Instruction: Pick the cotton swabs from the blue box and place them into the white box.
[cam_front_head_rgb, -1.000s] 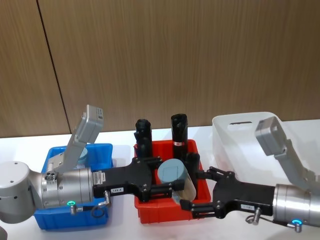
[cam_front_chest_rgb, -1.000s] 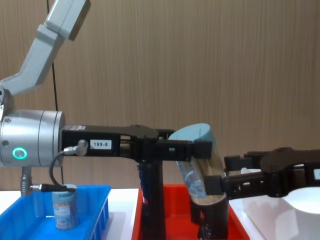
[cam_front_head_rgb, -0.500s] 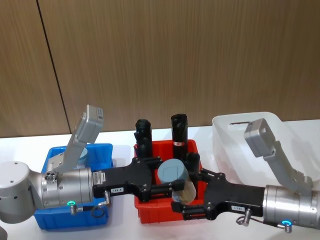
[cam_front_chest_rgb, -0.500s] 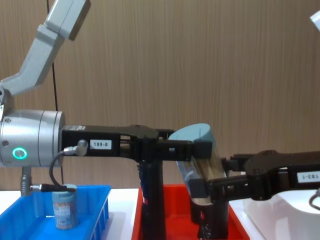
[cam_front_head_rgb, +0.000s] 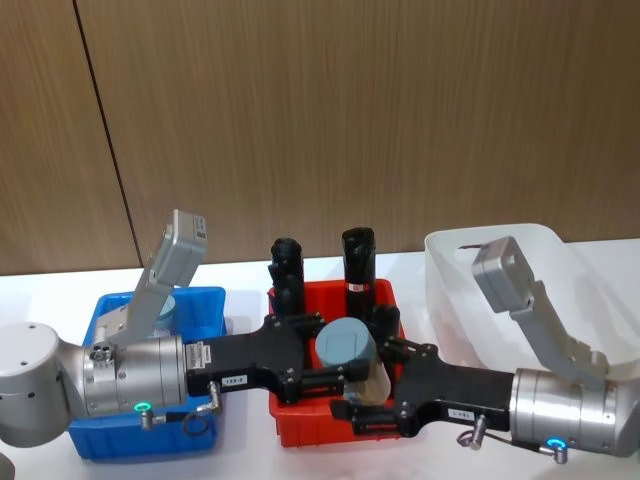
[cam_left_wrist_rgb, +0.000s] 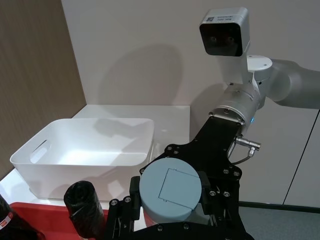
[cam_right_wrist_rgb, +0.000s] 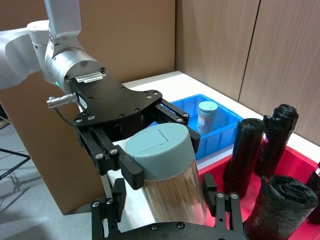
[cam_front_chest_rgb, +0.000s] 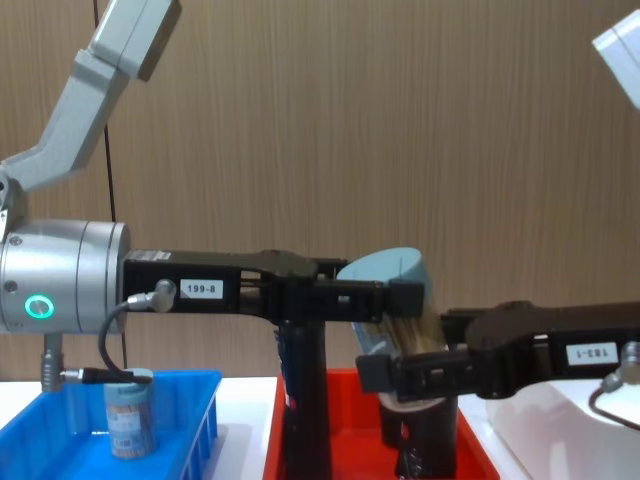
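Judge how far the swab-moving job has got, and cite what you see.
Done: nothing yet; the white box holds no tub. In hand: the left tool grips one cotton swab tub by its lid above the red tray, the open right tool around its body. Left: that tub, plus a second tub in the blue box.
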